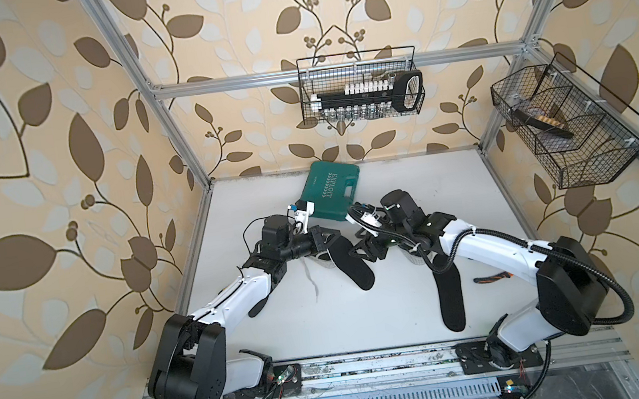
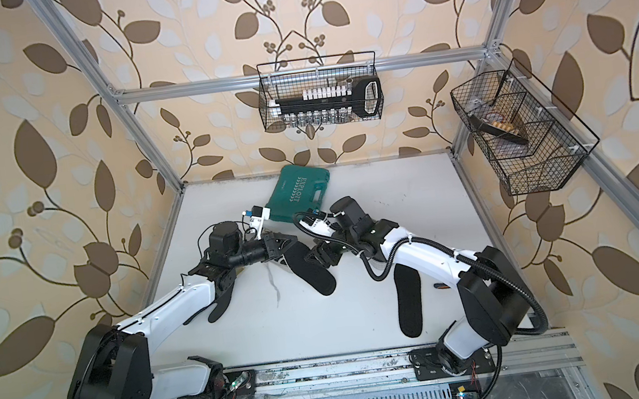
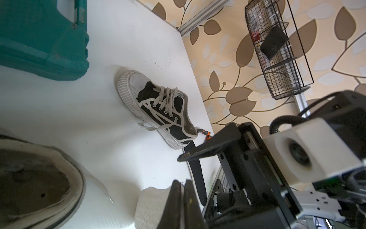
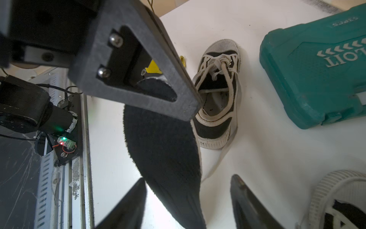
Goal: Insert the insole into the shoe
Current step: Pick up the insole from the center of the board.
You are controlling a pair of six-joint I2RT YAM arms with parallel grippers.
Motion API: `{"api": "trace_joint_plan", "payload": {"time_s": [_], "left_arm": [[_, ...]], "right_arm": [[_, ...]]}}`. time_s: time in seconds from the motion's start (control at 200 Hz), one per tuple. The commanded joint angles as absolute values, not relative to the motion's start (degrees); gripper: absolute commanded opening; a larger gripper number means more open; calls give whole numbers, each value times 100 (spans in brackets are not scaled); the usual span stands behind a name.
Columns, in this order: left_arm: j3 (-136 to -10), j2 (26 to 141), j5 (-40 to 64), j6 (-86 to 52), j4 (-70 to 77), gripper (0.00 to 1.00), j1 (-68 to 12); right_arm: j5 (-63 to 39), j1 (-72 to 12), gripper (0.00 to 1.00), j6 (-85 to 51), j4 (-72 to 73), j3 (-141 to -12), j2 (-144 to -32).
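Note:
A black insole (image 1: pixel 354 267) (image 4: pixel 164 142) hangs over the table between my two arms. My left gripper (image 1: pixel 327 241) (image 3: pixel 183 181) is shut on one end of it, and the insole's pale underside (image 3: pixel 152 206) shows beside the fingers. My right gripper (image 1: pixel 363 251) (image 4: pixel 188 180) is open, its fingers apart on either side of the insole's other end and not pressing it. A black and white shoe (image 4: pixel 217 95) (image 1: pixel 323 259) lies just under the left gripper, opening up. A second shoe (image 3: pixel 158 105) lies under my right arm.
A green tool case (image 1: pixel 332 194) lies behind the grippers. A second insole (image 1: pixel 450 300) lies near the right arm, and a dark one (image 1: pixel 258 307) shows under the left arm. An orange-handled tool (image 1: pixel 491 278) is at the right. Wire baskets (image 1: pixel 361 86) (image 1: pixel 568 126) hang on the walls.

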State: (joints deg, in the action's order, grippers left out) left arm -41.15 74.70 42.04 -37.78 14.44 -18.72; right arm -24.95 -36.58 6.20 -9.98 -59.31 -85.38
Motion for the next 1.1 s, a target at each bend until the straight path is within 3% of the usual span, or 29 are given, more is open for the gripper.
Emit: {"api": "trace_joint_plan", "payload": {"time_s": [0.0,0.175,0.325,0.645,1.095], "left_arm": [[-4556,7152,3947,-3718,529,0,-1881],[-5030,7180,3669,-4123,-221,0,-1881],[-5466,7233,3378,-4427,-875,0,-1881],[-5598,7031,2872,-4776,-1175,0,-1885],[-5639,6935,2898,-4848,-1314,0,-1883]], "right_arm": [[-2448,-3646,83,836,-261,-5486,-8105],[-2171,-3706,99,787,993,-4680,-7697],[-1752,-3999,99,867,2093,-4167,-7713],[-111,-4976,99,272,3057,-4081,-8068],[-60,-5176,99,57,3483,-4235,-8797]]}}
